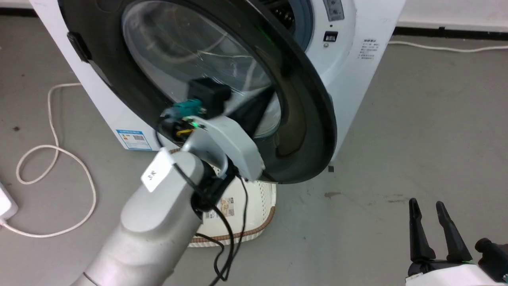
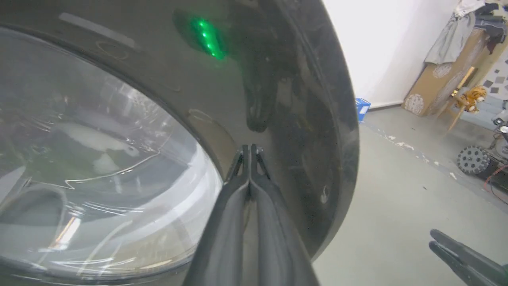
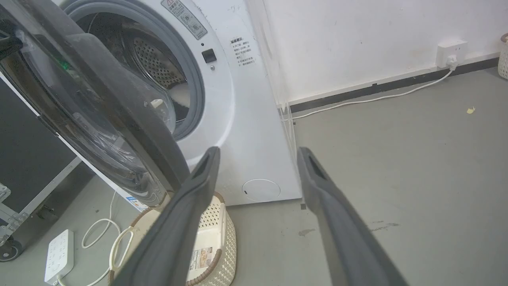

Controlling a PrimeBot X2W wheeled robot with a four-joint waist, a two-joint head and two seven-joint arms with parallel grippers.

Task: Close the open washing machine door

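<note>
Upper rim of washing machine door (image 1: 301, 131) cut off at head view's top edge. Behind left forearm (image 1: 158, 214), basket (image 1: 260, 202) partly hidden. Text on panel label (image 1: 367, 49) illegible.

We are looking at what seems a lab or workshop: the washing machine (image 3: 254, 131) is standing free on a bare grey floor (image 3: 416, 167), a power strip (image 3: 58, 256) is lying loose on it, a black metal-edged flight case (image 3: 24, 159) is sitting alongside, and cardboard (image 2: 436, 79) and a studded wheel (image 2: 472, 159) are cluttering the wall (image 2: 369, 51).
</note>
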